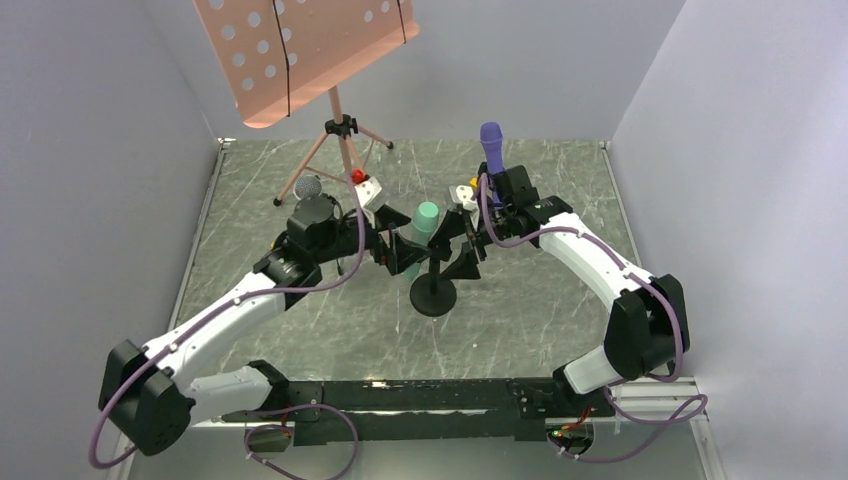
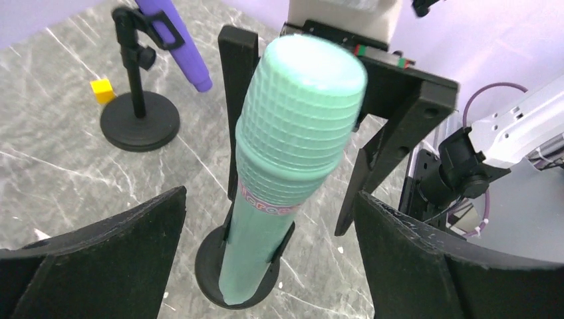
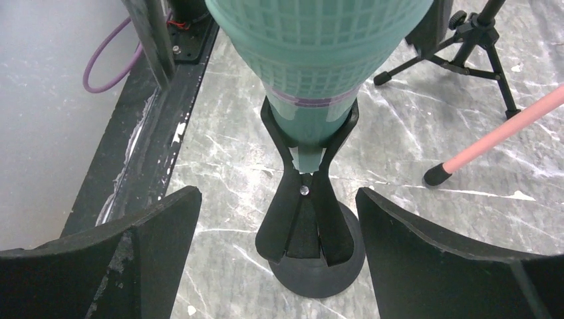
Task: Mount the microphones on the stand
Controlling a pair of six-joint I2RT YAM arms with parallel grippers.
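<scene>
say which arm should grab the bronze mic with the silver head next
Left, likely: the bronze mic is nearer the left gripper, which is open, while the right gripper sits across the mint-green mic.

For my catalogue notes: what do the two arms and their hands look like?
The left arm and right arm have white shells and black joints, each trailed by a purple cable. The left hand and right hand each carry two broad, matte black fingers.
</scene>
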